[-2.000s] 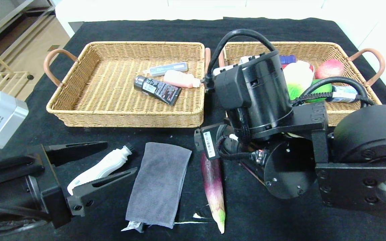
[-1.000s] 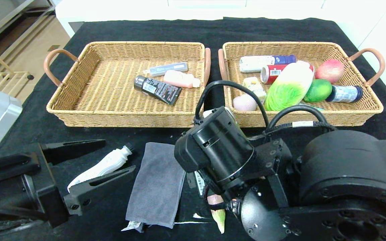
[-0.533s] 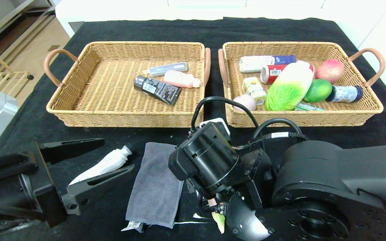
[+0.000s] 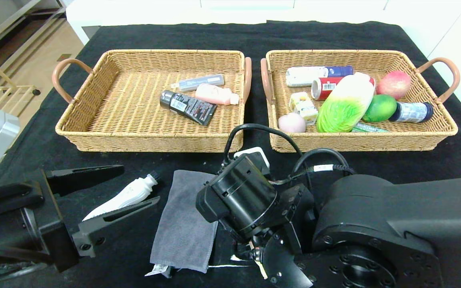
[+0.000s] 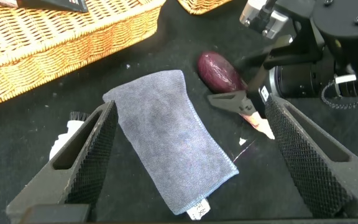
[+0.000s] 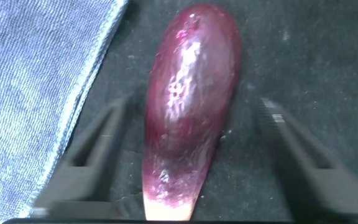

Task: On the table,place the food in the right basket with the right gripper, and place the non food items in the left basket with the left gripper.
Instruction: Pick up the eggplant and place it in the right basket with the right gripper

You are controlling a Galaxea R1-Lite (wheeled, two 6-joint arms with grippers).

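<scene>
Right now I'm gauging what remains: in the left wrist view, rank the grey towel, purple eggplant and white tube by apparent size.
1. Grey towel, clearly largest.
2. Purple eggplant, partly hidden by the right hand.
3. White tube, mostly hidden behind the left hand's finger, so its rank is unsure.

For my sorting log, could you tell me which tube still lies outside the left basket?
The white tube with the black cap: it lies on the black cloth below the open left gripper, beside the grey towel.

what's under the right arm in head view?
The purple eggplant lies on the black table, between the open fingers of the right gripper. Beside it lies the grey towel. The head view shows only its pale tip.
</scene>
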